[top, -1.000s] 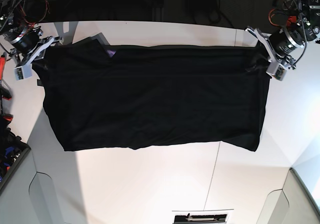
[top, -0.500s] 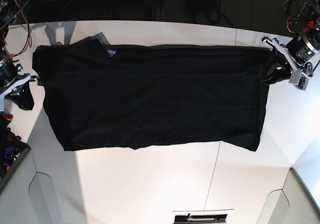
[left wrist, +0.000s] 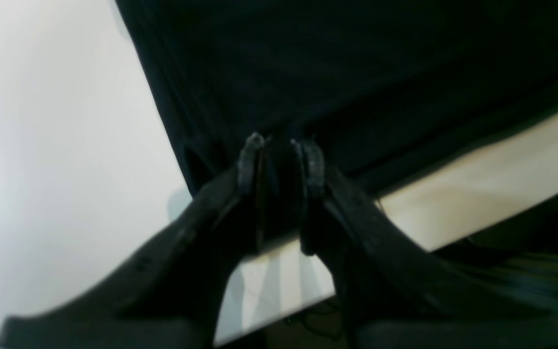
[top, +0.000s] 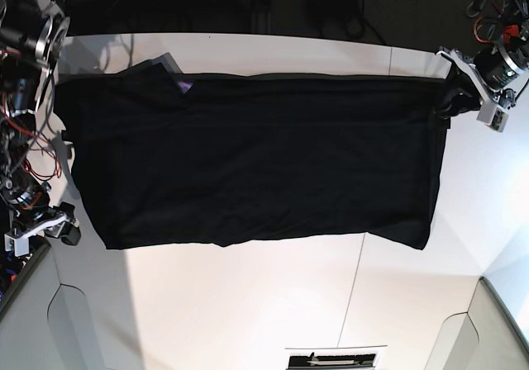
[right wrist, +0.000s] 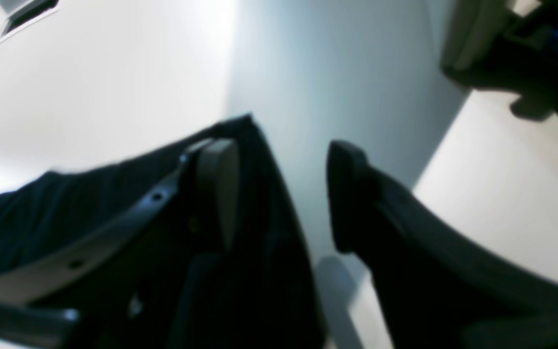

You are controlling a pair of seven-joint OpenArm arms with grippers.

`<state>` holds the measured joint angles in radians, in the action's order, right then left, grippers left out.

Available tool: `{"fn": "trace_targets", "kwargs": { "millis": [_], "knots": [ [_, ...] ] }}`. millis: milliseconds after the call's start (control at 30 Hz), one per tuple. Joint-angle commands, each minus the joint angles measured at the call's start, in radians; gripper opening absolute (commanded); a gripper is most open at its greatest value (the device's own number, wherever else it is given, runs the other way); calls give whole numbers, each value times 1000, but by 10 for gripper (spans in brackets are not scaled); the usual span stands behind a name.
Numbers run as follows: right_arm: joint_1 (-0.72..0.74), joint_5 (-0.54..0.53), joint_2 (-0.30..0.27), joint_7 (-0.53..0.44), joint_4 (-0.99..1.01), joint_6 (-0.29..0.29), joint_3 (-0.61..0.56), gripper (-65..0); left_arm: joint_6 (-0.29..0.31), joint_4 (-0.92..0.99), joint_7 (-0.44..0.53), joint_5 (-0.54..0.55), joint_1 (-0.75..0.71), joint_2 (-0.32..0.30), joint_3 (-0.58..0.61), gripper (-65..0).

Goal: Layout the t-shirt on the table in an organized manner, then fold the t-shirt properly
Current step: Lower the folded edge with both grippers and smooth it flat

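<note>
The left claw is part open and empty above the t-shirt (top: 256,159) corner, while the right claw (right wrist: 281,194), wide open and empty, should be brought low to the opposite corner on the worktop (top: 248,304).

Robotics lab: white table (top: 248,304), cables (top: 25,151) around

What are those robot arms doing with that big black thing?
It is a black t-shirt, spread flat on a white table so the robot can fold it. The left gripper is part open and empty above one corner of the shirt, near the table's far edge. The right gripper is open and holds nothing; it is off to the side of the shirt, by the table's edge. A bit of purple shows at one fold. No fold has started from this position yet.
</note>
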<state>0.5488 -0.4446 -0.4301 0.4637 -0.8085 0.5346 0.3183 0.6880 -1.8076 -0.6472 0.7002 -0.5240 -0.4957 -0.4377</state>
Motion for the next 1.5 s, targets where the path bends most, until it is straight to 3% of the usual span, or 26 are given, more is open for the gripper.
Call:
{"fn": "trace_targets", "kwargs": {
  "millis": [0, 167, 333, 467, 800, 967, 1133, 1200, 1300, 1467],
  "knots": [
    [48, -3, -18, -34, 34, -2, -11, -352, 10, -13, 21, 18, 2, -17, -8, -510],
    [110, 31, 1, -70, 202, -3, -76, -352, 10, -13, 45, 22, 3, -9, -8, -510],
    [102, 64, 35, -60, 214, 14, -103, -353, 10, -13, 52, 21, 6, 14, -8, -510],
    [102, 60, 31, -29, 172, 12, -103, -353, 10, -13, 48, -13, 5, 13, -8, -510],
    [102, -113, -22, 354, -200, 12, -79, -355, 10, -13, 84, -27, 13, 10, -8, -510],
    [99, -154, -43, 395, -229, 13, -79, -355, 10, -13, 82, -27, 19, -14, -8, -510],
    [14, -274, -32, 474, -277, 47, -78, -360, 10, -8, 82, -46, 20, -20, -8, -510],
    [-52, -274, -26, 475, -327, 49, -78, -426, 10, 10, 91, -46, 23, -20, -8, -510],
    [-159, -269, -14, 475, -417, 48, -74, -650, 10, 68, 108, -46, 51, -20, -8, -510],
    [-326, -261, 6, 468, -554, 41, -51, -650, 10, 172, 109, -43, 117, -21, -8, -528]
  ]
}}
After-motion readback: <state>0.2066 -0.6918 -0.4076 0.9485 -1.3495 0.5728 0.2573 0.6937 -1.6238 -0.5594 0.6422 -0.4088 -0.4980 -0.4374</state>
